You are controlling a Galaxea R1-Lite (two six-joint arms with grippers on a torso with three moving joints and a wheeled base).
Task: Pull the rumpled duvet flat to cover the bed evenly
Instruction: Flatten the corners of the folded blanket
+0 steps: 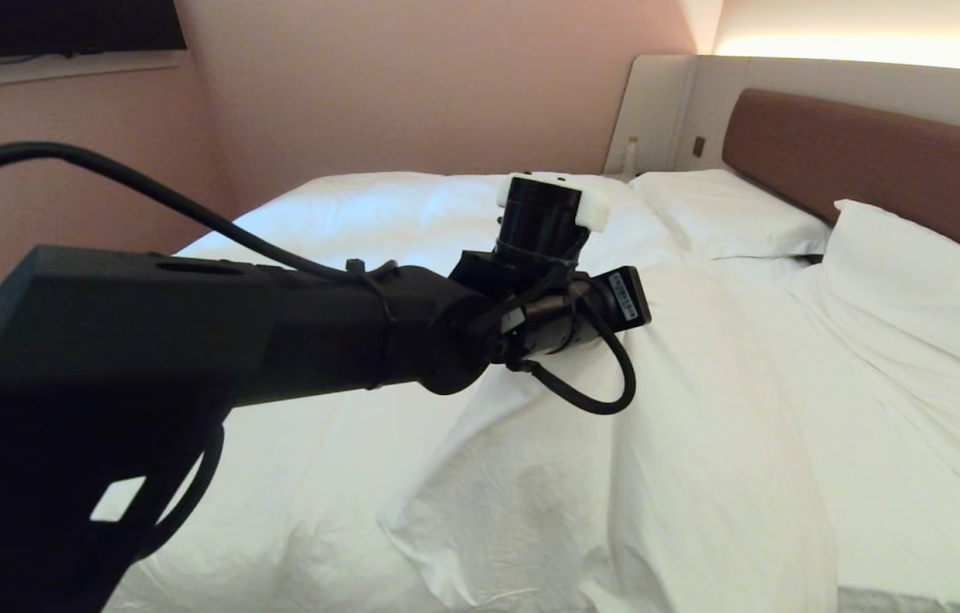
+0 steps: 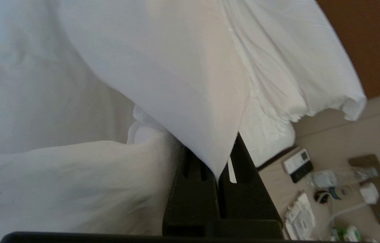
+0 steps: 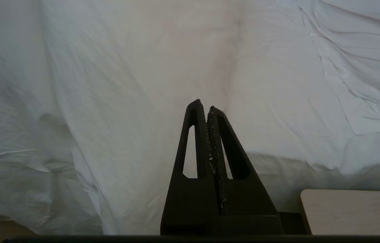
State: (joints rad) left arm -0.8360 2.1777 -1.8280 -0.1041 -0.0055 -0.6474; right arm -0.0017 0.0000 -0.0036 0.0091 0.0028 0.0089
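The left gripper (image 2: 222, 168) has its jaws pinched tight on a corner of the duvet (image 2: 183, 81), the white cloth rising out of the pinch in a taut peak. That arm reaches out over the middle of the bed (image 1: 343, 213), and from the head view its wrist hides the pinch altogether. The right gripper (image 3: 208, 111) hangs low at the near side of the bed with its jaws pressed together on nothing, its tips just in front of the hanging white bedding.

I'd say the job is under way but far from done. The duvet (image 1: 701, 443) still lies bunched in long ridges running from the near edge up toward the pillows (image 1: 727, 217), with a thick fold heaped in the near middle, while the left half of the mattress shows only flatter cloth. It wants drawing across and smoothing before it covers evenly.

Only the left wrist view shows the grip itself, plus a bedside surface (image 2: 345, 135) with a remote and small clutter beyond the bed. The head view alone gives the whole lie of the bed and the brown headboard (image 1: 871, 162). The right wrist view adds a pale wooden ledge (image 3: 351, 211) beside the bed's near edge.
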